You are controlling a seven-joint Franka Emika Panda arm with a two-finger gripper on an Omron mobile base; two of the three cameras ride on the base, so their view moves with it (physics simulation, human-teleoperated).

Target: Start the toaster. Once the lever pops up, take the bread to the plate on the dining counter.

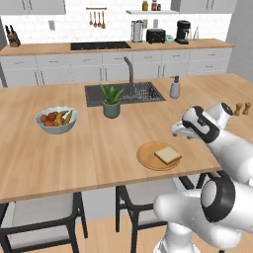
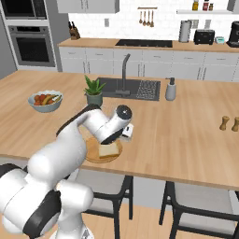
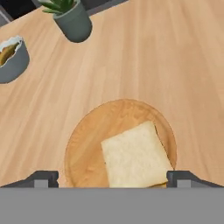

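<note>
The bread [image 1: 168,155] [image 2: 108,150] [image 3: 135,157] lies flat on the round wooden plate [image 1: 146,157] [image 2: 103,160] [image 3: 87,140], near the front edge of the dining counter [image 1: 74,148] [image 2: 186,140] [image 3: 153,52]. My gripper [image 1: 179,131] [image 2: 127,131] [image 3: 113,178] hovers well up and to the right of the slice, open, holding nothing. Its fingertips [image 3: 41,178] stand wide apart. The black toaster [image 1: 155,35] [image 2: 204,36] sits far back on the rear worktop. Its lever is too small to make out.
A grey fruit bowl [image 1: 56,119] [image 2: 45,101] [image 3: 11,59] and a potted plant [image 1: 111,101] [image 2: 94,91] [image 3: 72,17] stand left of the plate. Behind are the sink [image 1: 123,93], tap and soap dispenser [image 1: 175,88]. Two shakers [image 1: 242,108] stand right. Chairs [image 1: 44,212] sit under the counter's front edge.
</note>
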